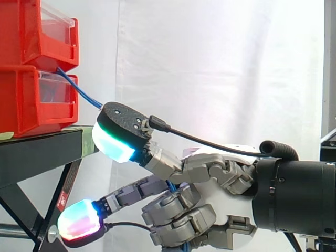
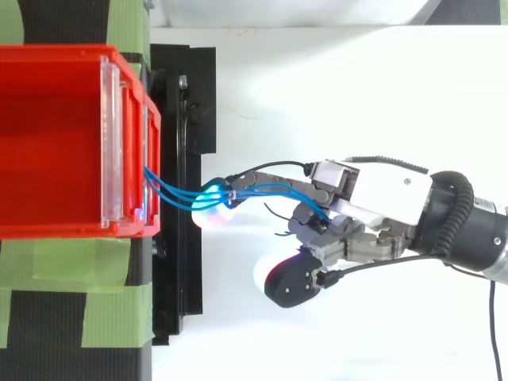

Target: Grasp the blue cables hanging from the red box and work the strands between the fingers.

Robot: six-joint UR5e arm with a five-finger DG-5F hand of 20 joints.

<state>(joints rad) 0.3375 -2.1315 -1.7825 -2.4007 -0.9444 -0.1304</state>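
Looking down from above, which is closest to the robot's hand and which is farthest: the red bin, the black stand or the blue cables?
1. Blue cables: running between the fingers of the hand, touching it.
2. Black stand: left of the hand, between it and the bin.
3. Red bin: farthest left, where the cables come out.

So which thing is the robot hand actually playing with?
Find the stacked red plastic bins on the left. From the lower bin's front, thin blue cables trail into the curled robot hand; nothing else there is blue and stringlike.
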